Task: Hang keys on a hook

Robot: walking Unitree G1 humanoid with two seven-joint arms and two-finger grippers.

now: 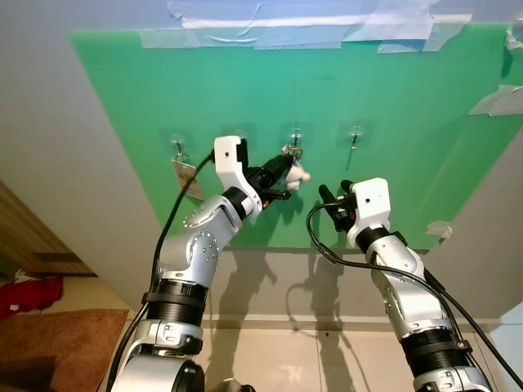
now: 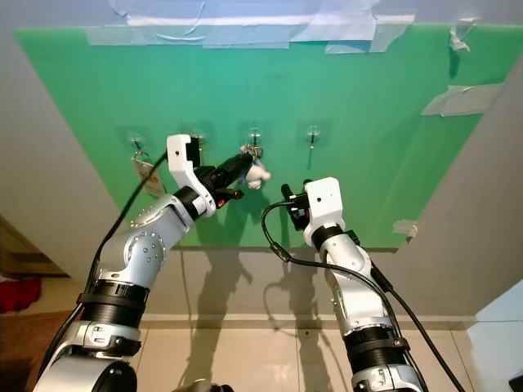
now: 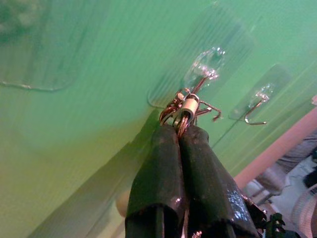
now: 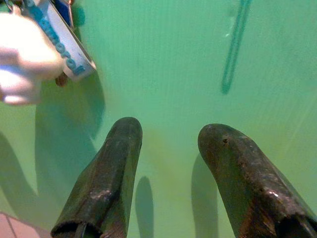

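The left gripper (image 3: 179, 130) is raised to a green board (image 1: 409, 106) on the wall, its 2 black fingers (image 3: 156, 168) pressed together and pinching a bunch of keys (image 3: 184, 110) by its metal ring. Just past the fingertips, the ring and a small silver sleeve sit right at a clear adhesive hook (image 3: 207, 67), touching or very nearly touching its wire; whether the ring is already over the hook cannot be told. The key bunch hangs down from the ring at the fingertips, its long axis pointing across the line of the fingers and away from the hook. A small white charm (image 1: 299, 172) hangs off the bunch, just beside the fingertips.

Beyond that hook, on the side toward the right arm, another clear hook (image 1: 355, 137) stands bare on open green board. On the far side, toward the robot's left, a further hook (image 1: 177, 147) carries a pale tag (image 1: 187, 177).

The right gripper (image 4: 168, 148) hovers near the board, lower than the left one and to its right. Its 2 fingers (image 4: 111, 173) are spread apart with nothing between them, plain green surface ahead of the tips. The white charm and a blue-lettered tag (image 4: 59, 42) hang off to one side of those tips.

The board's upper edge is held by strips of tape (image 1: 327, 33). Its lower edge ends above a grey wall (image 1: 270, 282), with tiled floor (image 1: 278, 359) further down.
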